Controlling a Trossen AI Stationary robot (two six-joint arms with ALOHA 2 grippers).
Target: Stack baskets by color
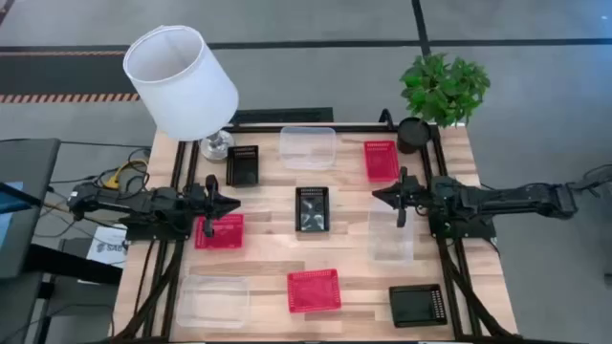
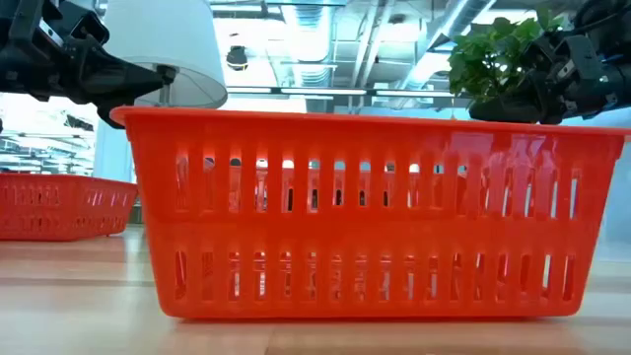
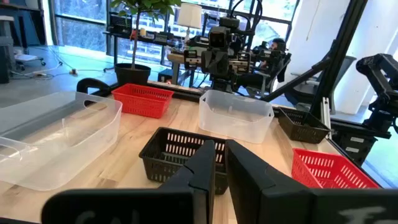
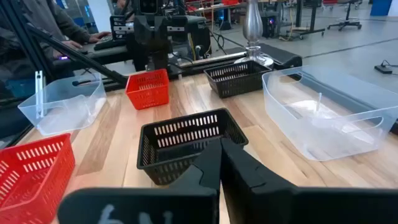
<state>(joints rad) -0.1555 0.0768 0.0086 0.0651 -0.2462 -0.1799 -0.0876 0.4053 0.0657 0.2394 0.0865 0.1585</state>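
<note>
- Nine baskets spread apart on the table (image 1: pixel 258 277), none stacked yet; task judged at its very start.
- Left gripper (image 1: pixel 232 203) clenched on nothing, hanging above the table's left side, pointing inward.
- Right gripper (image 1: pixel 379 195) likewise pinched together and empty, at the right side, facing the left one.
- Between both: the middle black basket (image 1: pixel 312 208), straight ahead of each pair of jaws, long axis across the line between them.
- Roughly equal reach from either arm; cannot tell which is nearer.
- Just beside the left gripper, slightly below the fingers: a red basket (image 1: pixel 220 231), probably the easiest first pick for this arm.
</note>
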